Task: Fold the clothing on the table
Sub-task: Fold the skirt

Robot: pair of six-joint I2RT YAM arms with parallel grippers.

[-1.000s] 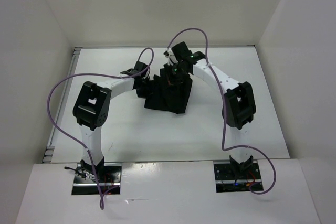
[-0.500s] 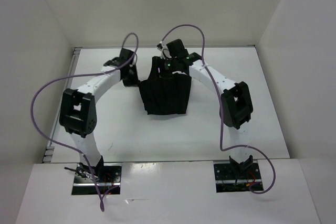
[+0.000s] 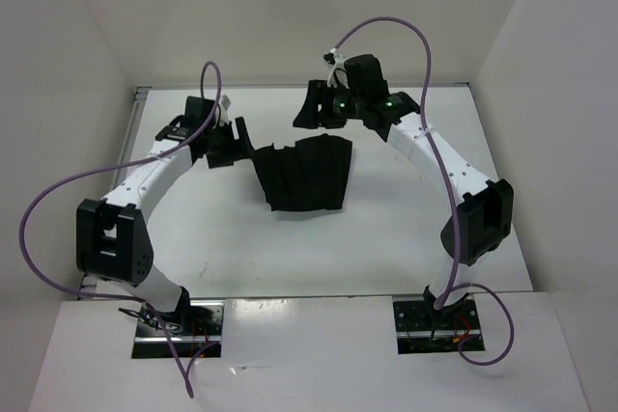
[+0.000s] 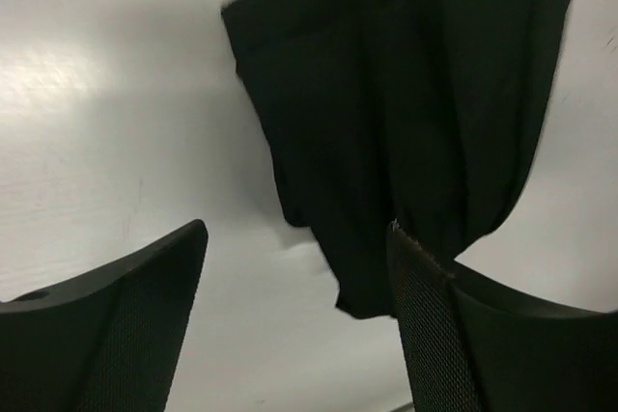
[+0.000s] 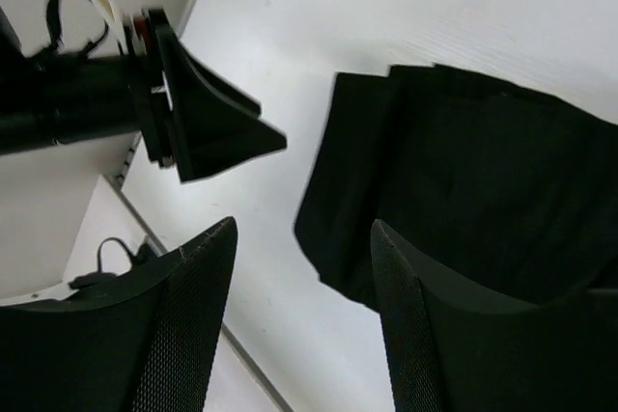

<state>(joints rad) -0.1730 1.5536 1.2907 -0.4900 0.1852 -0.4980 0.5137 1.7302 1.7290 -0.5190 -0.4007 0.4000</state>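
Observation:
The clothing (image 3: 302,173) is a black garment lying flat in soft pleats on the white table (image 3: 222,238). My left gripper (image 3: 239,142) hovers just off its left edge, open and empty. In the left wrist view the clothing (image 4: 406,94) lies ahead of the left gripper (image 4: 296,229), its near corner reaching between the spread fingers (image 4: 145,315). My right gripper (image 3: 309,115) is above the garment's far edge, open with nothing in it. The right wrist view shows the right gripper (image 5: 305,223) over the clothing (image 5: 483,171), with the left gripper (image 5: 212,132) opposite.
White walls (image 3: 87,94) enclose the table on the left, back and right. Purple cables (image 3: 58,190) loop from both arms. A metal strip (image 3: 106,229) runs along the table's left edge. Both arm bases (image 3: 435,320) sit at the near edge.
Both grippers have opened and let go of the garment, then drawn back, the left one leftward and the right one toward the far side. The bunched garment now lies spread flat.

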